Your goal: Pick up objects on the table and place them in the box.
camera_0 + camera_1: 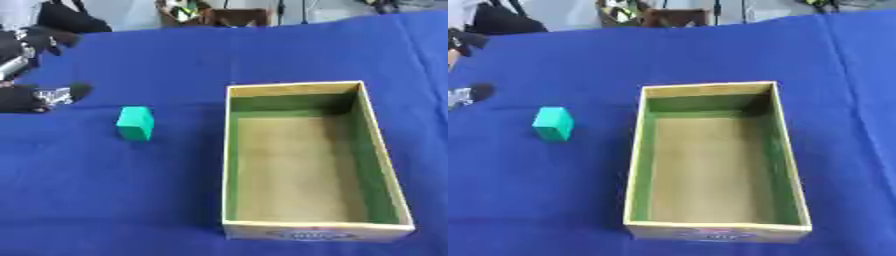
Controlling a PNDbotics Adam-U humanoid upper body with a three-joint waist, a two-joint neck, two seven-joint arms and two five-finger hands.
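- small teal-green block (135,123) on blue cloth-covered table (105,190), left of box
- open wooden box with green inner walls (378,150), empty
- left hand (35,97) at left edge, apart from block; finger state: cannot tell

My left robot hand (35,95) is cut off by the picture's left edge, so I cannot tell how its fingers stand; the print on the box's (315,233) near wall is too blurred to read.

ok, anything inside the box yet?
No. The box shows only its bare tan floor and green inner walls. The near wall hides a thin strip of floor behind it. The green block sits on the cloth to its left.
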